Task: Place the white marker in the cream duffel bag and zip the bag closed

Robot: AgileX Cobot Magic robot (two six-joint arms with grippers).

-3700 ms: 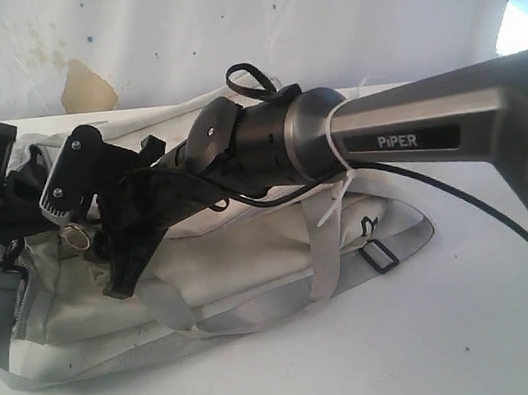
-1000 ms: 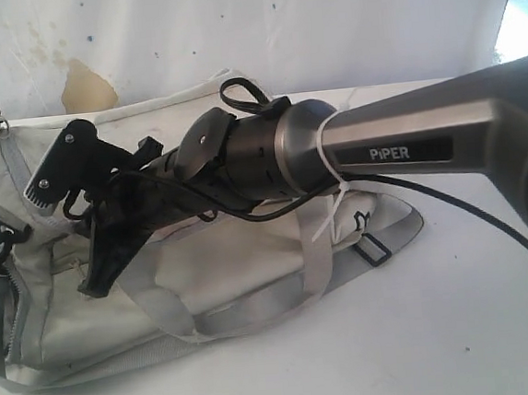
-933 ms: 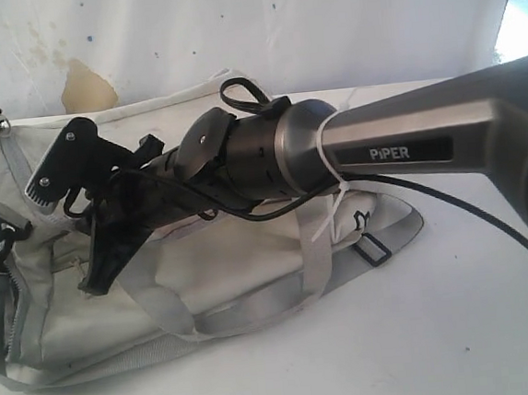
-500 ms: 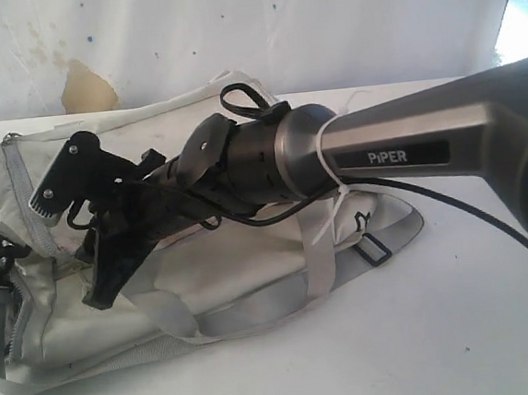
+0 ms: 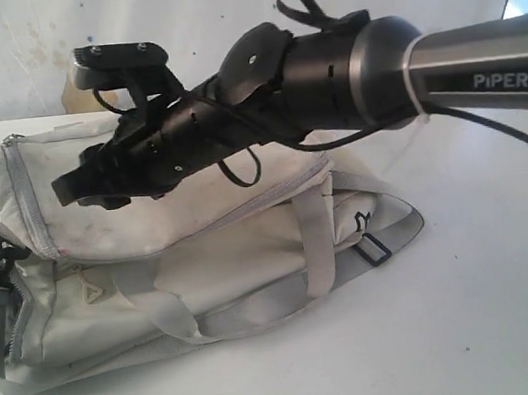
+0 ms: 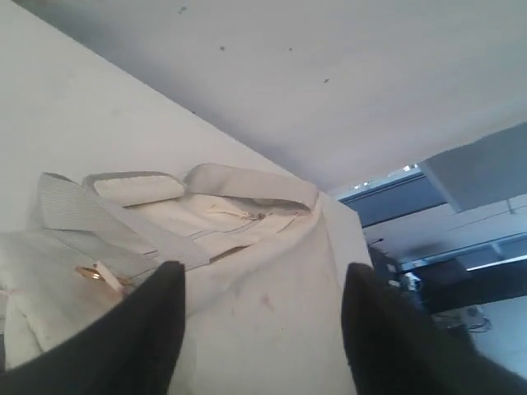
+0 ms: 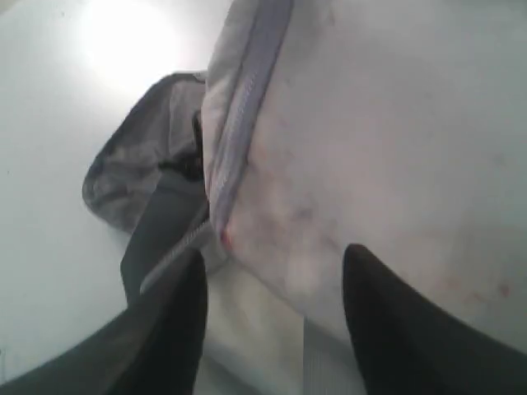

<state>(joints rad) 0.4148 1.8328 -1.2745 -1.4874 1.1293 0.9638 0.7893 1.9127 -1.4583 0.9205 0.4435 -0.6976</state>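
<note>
The right arm (image 5: 473,50) stretches out, right claw (image 7: 274,271) spread; left claw (image 6: 263,271) spread too.

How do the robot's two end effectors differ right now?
The right end effector hangs close above the cream duffel bag, by its grey zipper; the left end effector sits farther back, near the bag's end. The right one fills much of the exterior view; the left barely shows at its edge. Both are open and hold nothing.

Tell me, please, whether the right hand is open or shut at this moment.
Open. The right hand shows its two fingers well apart, with nothing between them, over the cream duffel bag.
</note>
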